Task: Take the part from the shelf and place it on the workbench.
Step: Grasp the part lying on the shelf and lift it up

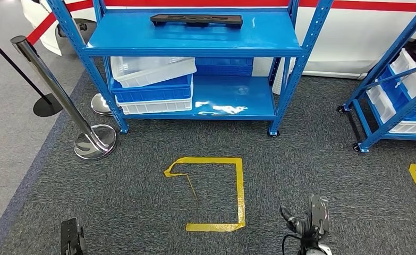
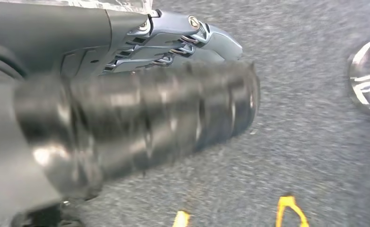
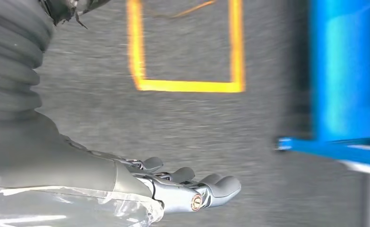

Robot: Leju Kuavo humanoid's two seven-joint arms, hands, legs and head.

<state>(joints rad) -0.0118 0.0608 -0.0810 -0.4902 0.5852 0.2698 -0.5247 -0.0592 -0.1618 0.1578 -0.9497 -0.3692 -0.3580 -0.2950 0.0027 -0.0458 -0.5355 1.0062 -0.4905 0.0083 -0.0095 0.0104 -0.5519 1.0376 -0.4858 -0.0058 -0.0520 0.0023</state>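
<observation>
Both hands are held low over the carpet [image 1: 142,212], empty. The right hand [image 3: 192,189] is stretched flat, fingers side by side; the left hand [image 2: 173,71] is extended likewise, thumb blurred. Well ahead of both, the part [image 1: 196,20] lies on the shelf [image 1: 142,37], beyond a yellow tape square [image 1: 216,194].

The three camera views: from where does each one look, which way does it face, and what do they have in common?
Head view: high on the body, facing forward and down at the blue shelf with the black part on top; both robot hands show low in it, left and right.
Left wrist view: behind the left robot hand, facing the grey carpet.
Right wrist view: behind the right robot hand, facing carpet and shelf.
Shared: the yellow tape square shows in the head and right wrist views.
</observation>
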